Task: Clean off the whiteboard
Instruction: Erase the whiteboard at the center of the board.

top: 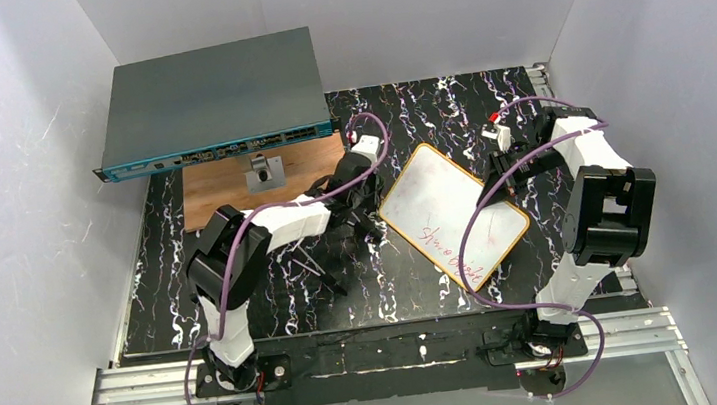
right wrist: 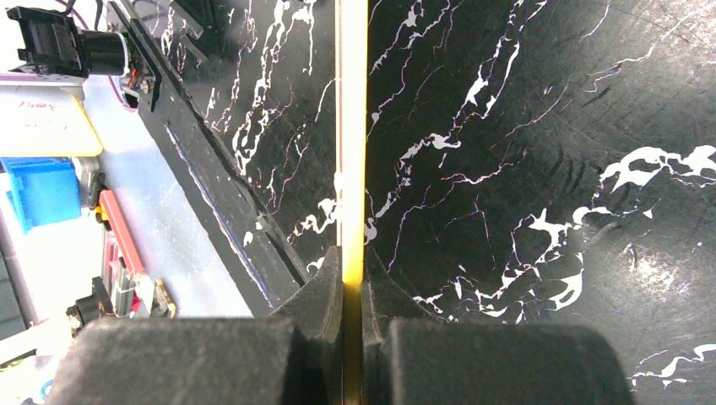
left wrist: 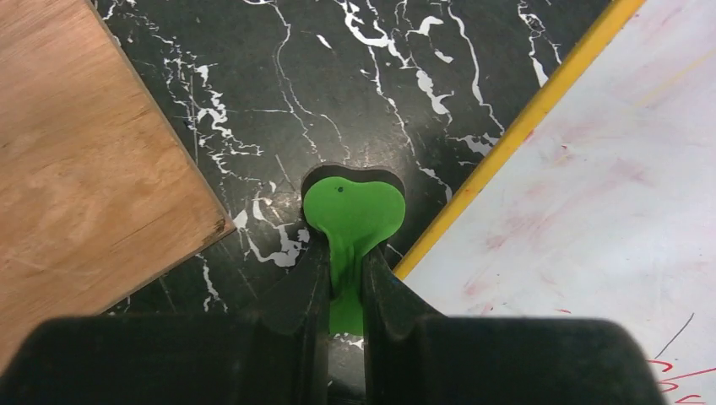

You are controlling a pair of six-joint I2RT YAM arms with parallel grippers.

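The whiteboard (top: 451,213) has a yellow frame and lies tilted on the black marble table, with red writing near its near corner and faint red smears higher up. My left gripper (top: 373,223) is shut on a green eraser (left wrist: 355,215), which is held above the table just left of the board's yellow edge (left wrist: 507,143). My right gripper (top: 500,169) is shut on the board's right edge; in the right wrist view the yellow frame (right wrist: 352,126) runs edge-on between the fingers.
A wooden board (top: 232,181) lies at the back left under a grey network switch (top: 213,102). A small grey block (top: 264,175) stands on the wood. White walls enclose the table. Purple cables loop over both arms.
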